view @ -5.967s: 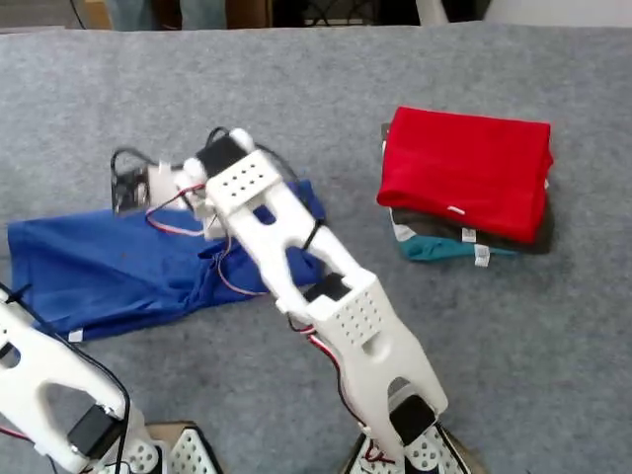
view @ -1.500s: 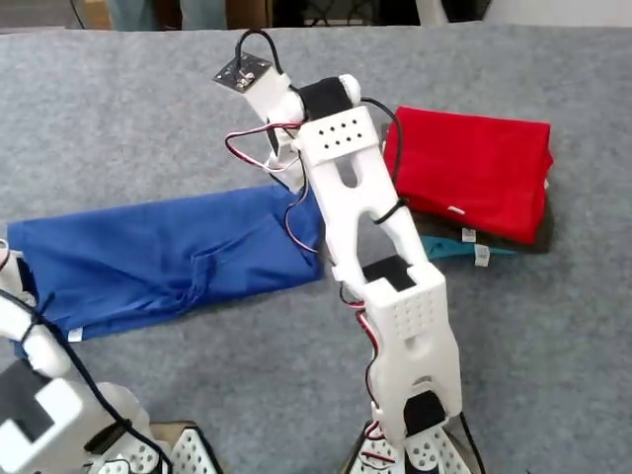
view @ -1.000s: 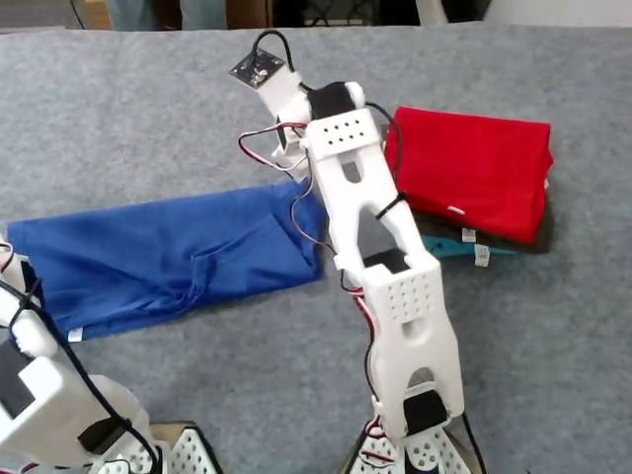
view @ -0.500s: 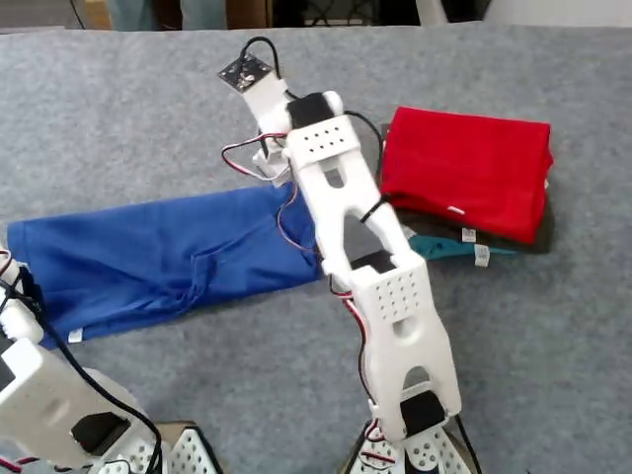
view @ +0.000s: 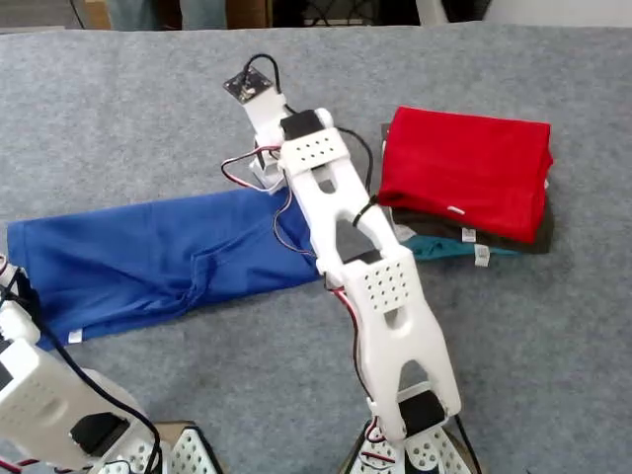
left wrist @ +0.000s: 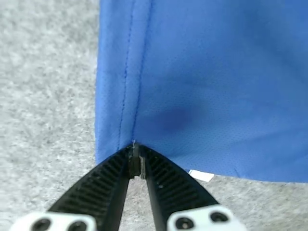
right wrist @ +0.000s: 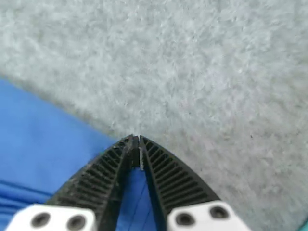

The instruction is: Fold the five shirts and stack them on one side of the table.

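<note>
I have the blue shirt (view: 168,257) stretched out flat on the grey table (view: 118,109), its long axis running side to side across my working area, and that axis is what the next move hangs on. The left gripper (left wrist: 135,161) sits at the shirt's left end with its tips pressed together on the hem, nothing held between them; a small white tag (left wrist: 199,175) lies just beside that gripper. The right gripper (right wrist: 136,153) is at the opposite end, at the far right corner, tips closed right on the cloth's edge with blue showing between the fingers below them, but I judge it is only at that corner and not pinching it. The right arm (view: 346,227) reaches diagonally over the shirt's right end to get there. So each arm owns one end of the long axis, and neither is nearer the middle. The finished pile — the red shirt (view: 464,178) on top, a dark one and a teal one (view: 434,247) beneath — lies to the right of the blue shirt, close by the right arm and well apart from the left gripper. My read is that halving the length means carrying one end along the axis onto the other, and left-over-right leaves the bundle nearer the pile. The worry is that neither side has a corner grip yet — the free corners may drag and skew the fold.
</note>
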{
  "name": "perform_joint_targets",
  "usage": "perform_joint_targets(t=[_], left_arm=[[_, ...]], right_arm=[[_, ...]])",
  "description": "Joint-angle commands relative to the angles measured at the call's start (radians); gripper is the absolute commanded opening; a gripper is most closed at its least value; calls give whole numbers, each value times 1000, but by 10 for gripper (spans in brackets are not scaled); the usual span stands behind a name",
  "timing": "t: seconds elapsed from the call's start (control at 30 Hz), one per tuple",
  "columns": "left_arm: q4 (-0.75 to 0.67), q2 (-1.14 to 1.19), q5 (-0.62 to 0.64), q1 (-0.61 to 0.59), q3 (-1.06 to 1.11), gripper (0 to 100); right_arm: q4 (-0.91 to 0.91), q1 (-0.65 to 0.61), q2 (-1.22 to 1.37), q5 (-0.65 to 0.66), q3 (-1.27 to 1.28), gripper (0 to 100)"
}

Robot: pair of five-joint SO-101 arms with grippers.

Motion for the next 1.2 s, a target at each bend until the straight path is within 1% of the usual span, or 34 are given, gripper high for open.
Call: perform_joint_targets(t=[0.0, 0.17, 0.43, 0.63, 0.73, 0.8, 0.9, 0.97, 1.07, 1.17], left_arm=[[29, -5, -52, -12, -22, 29], [40, -5, -61, -31, -8, 29], [43, -14, -170, -107, 21, 29], [46, -15, -272, -145, 25, 29], [98, -15, -354, -153, 16, 29], [117, -21, -387, -148, 10, 29], [147, -63, -358, -139, -47, 29], [196, -103, -331, -113, -113, 29], [296, -176, -272, -79, -269, 29], [361, -204, -204, -47, -447, 30]], right_arm=[[-29, -6, 8, -5, -8, 15], [-69, 38, 38, -2, -8, 15], [-72, 84, 73, 0, -18, 15], [-26, 121, 140, 0, -145, 15], [26, 110, 177, 0, -220, 15], [55, 103, 199, 0, -271, 15], [124, 95, 209, -5, -377, 15], [178, 89, 213, -6, -469, 15], [245, 68, 214, -6, -618, 15], [288, 38, 216, -6, -754, 15]])
